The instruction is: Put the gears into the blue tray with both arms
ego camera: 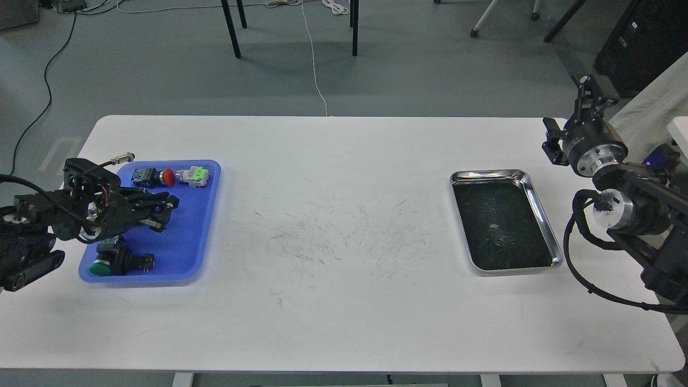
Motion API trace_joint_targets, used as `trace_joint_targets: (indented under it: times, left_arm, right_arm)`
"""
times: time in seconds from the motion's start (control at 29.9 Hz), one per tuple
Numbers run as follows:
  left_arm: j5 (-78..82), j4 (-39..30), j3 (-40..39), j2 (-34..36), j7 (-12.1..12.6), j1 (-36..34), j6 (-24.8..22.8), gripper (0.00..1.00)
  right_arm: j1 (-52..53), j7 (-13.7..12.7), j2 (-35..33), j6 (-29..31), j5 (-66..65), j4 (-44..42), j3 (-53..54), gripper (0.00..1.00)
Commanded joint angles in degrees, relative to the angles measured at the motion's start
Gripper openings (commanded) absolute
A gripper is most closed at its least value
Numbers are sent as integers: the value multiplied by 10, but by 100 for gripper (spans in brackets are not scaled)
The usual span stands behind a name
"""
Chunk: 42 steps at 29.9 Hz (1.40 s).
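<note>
Bright, even overhead light, soft all over. Faint shadow under blue tray (185, 258) at its 6 o'clock edge. Specular glare on steel tray (486, 176) rim at 12 and 3 o'clock. Dark arms lose detail, left gripper (164, 210) murky. Sharp focus at centre, slight softness and mild bending toward edges.

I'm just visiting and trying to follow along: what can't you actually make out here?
- Steel tray: head view, only tiny specks on the dark inside.
- Blue tray: left pincer hides part of the floor.
- Left pincer: dark, grip unclear.
- Right pincer: small, side-on.
- Both arms: cut off by the edges.
</note>
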Motion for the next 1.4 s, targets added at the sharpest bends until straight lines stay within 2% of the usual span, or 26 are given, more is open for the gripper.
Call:
trace_joint_targets:
  times: [0.0, 0.13, 0.5, 0.6, 0.74, 0.94, 1.07, 1.2, 1.27, 1.37]
  left_arm:
    - [-2, 9, -1, -6, 0, 2, -1, 22]
    - [-18, 20, -1, -7, 0, 10, -1, 29]
    - [-31, 20, -2, -5, 0, 11, -3, 34]
    - [-55, 19, -29, 0, 0, 6, -7, 40]
    - [-120, 18, -75, 14, 0, 0, -49, 41]
    - [-222, 16, -108, 54, 0, -80, -87, 45]
    - [-324, 17, -178, 56, 0, -98, -133, 50]
    - [-407, 17, -270, 56, 0, -101, -176, 54]
    - [-431, 19, -316, 53, 0, -98, -178, 60]
    - [-448, 20, -371, 45, 0, -93, -174, 61]
  right_arm:
    - [-1, 0, 0, 0, 0, 0, 0, 98]
    - [-1, 0, 0, 0, 0, 0, 0, 98]
    - [-1, 0, -1, 0, -7, 1, 0, 98]
    - [0, 0, -2, 0, -7, 1, 0, 98]
    - [3, -2, -6, 0, -7, 3, 0, 98]
    - [11, -6, -30, 0, -7, 15, -2, 98]
    - [14, -10, -57, -1, -7, 32, -12, 98]
    - [53, -13, -87, -3, -6, 60, -80, 98]
    - [78, -19, -108, -6, -6, 77, -126, 98]
    - [132, -40, -142, -4, -7, 107, -200, 98]
